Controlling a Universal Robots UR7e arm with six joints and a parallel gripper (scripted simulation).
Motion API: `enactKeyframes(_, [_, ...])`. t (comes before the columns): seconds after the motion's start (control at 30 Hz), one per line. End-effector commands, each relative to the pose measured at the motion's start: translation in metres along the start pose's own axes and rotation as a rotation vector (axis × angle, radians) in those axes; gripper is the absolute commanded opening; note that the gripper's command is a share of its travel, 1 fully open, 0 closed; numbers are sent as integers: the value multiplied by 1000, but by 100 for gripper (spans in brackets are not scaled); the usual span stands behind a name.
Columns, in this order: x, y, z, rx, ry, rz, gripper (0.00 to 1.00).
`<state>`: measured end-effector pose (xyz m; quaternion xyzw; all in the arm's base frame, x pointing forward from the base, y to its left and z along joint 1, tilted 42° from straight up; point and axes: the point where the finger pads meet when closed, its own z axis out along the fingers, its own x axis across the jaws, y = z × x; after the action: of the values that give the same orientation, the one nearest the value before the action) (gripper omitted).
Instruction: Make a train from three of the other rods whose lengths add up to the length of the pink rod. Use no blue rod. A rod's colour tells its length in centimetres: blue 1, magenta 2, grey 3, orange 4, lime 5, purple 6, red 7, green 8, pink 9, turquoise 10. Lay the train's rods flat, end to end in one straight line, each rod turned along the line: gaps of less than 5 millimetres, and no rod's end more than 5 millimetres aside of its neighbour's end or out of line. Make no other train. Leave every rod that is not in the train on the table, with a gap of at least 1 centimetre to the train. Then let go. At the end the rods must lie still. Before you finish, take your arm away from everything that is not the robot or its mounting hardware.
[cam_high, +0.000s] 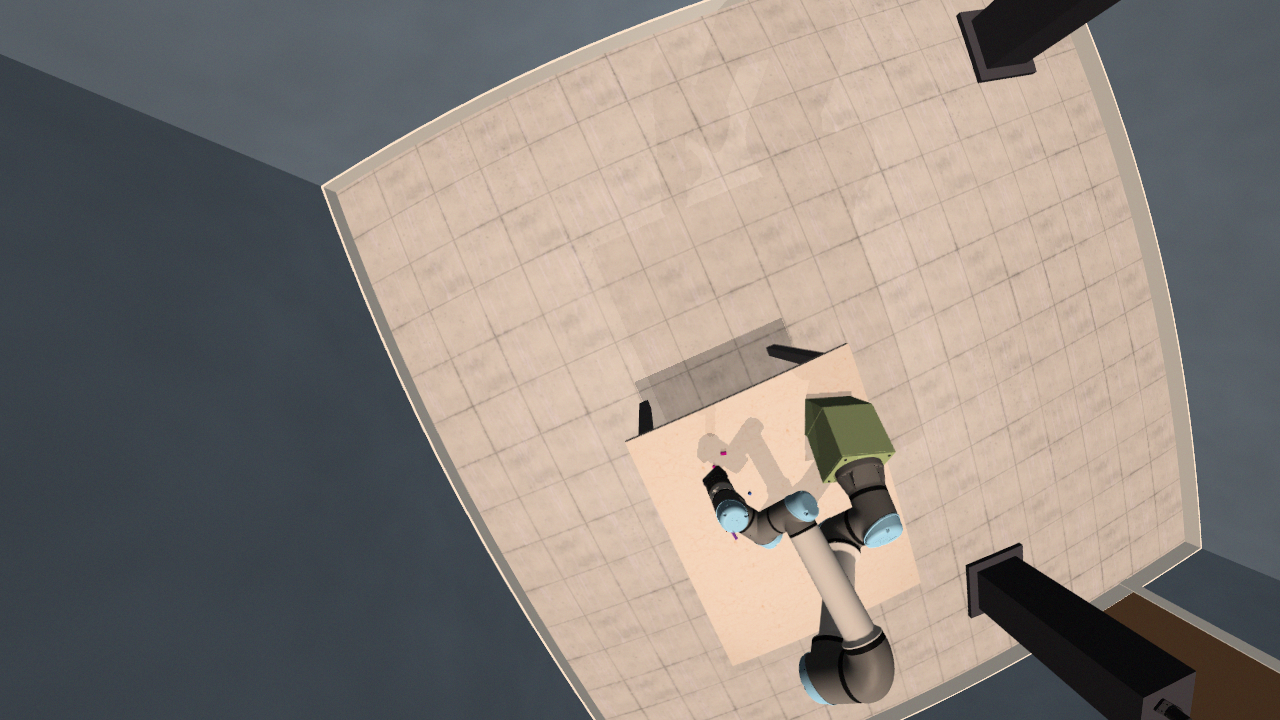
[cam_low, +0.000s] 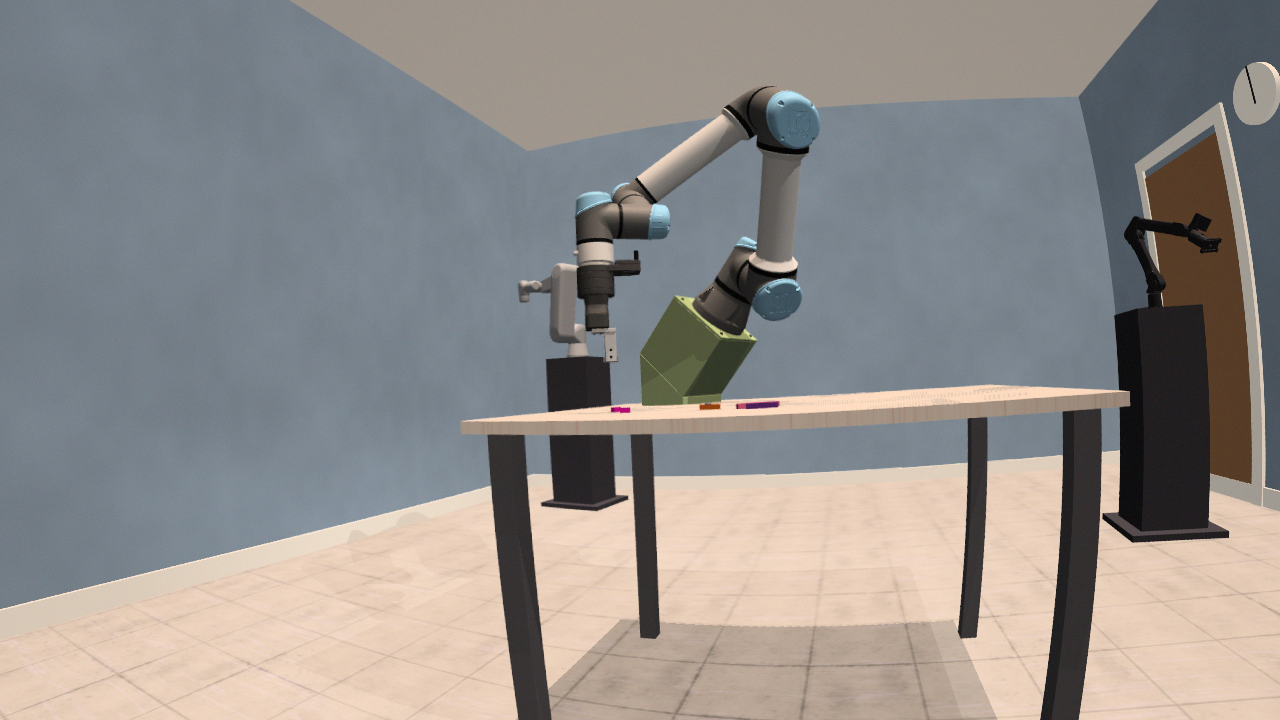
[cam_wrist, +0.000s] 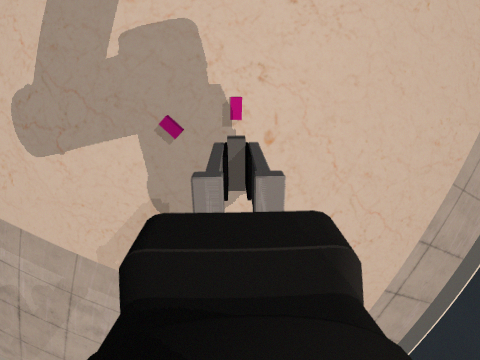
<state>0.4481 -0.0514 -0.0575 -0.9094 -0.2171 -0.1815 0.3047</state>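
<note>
Clamped in the claw (cam_high: 713, 474) (cam_low: 610, 347) (cam_wrist: 237, 162), above the tabletop (cam_high: 689, 573) (cam_low: 895, 407) (cam_wrist: 350, 125): grey rod (cam_wrist: 236, 165). Lying apart, near the claw in wrist view: two magenta rods (cam_high: 723, 453) (cam_low: 620, 409) (cam_wrist: 236, 108). Elsewhere on the tabletop: orange rod (cam_low: 708, 406), blue rod (cam_high: 749, 493), purple rod (cam_high: 734, 535) (cam_low: 762, 404), pink rod (cam_low: 741, 406).

Grey rod (cam_wrist: 236, 162) clamped between pads, raised off table. Two magenta rods (cam_high: 723, 453) (cam_low: 620, 409) (cam_wrist: 236, 108) flat, apart, angled differently. Orange rod (cam_low: 708, 406), blue rod (cam_high: 749, 492), pink rod (cam_low: 742, 406), purple rod (cam_high: 734, 535) (cam_low: 762, 404) on table.
</note>
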Motion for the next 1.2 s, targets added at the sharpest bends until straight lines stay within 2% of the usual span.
enactKeyframes(0.0, [0,3,0,-1,1,25,24])
enactKeyframes(0.63, [0,4,3,-1,0,27,24])
enactKeyframes(0.83, [0,4,19,-1,0,27,24])
enactKeyframes(1.07, [0,4,49,-1,0,27,24])
enactKeyframes(1.17, [0,4,54,-1,0,27,24])
